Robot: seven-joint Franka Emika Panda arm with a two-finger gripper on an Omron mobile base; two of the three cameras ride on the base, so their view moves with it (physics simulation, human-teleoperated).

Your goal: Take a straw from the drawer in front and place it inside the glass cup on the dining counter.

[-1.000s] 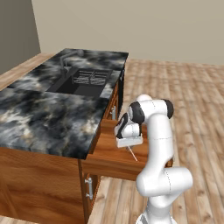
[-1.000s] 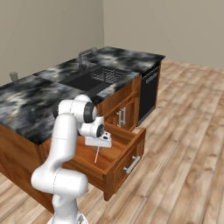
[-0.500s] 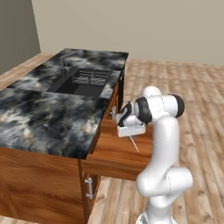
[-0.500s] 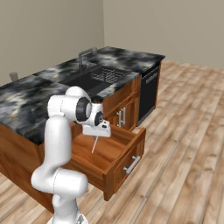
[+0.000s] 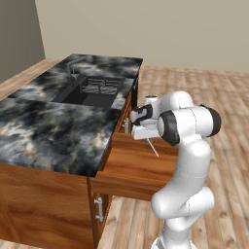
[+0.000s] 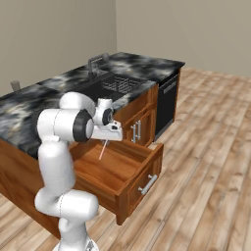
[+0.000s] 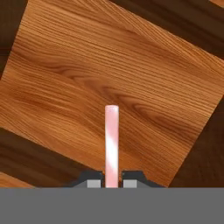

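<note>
The arm (image 5: 187,160) is built of smooth, glossy white rounded segments with dark grey caps at the joints, rising from a bulbous white base and ending at a blocky white hand with small dark fingertips (image 7: 130,176).

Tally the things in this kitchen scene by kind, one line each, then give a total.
Straw, held in the shut gripper: 1
Open drawer: 1
Glass cup on the dining counter: 1
Sink: 1
Faucet: 1
Dishwasher: 1
Total: 6
</note>
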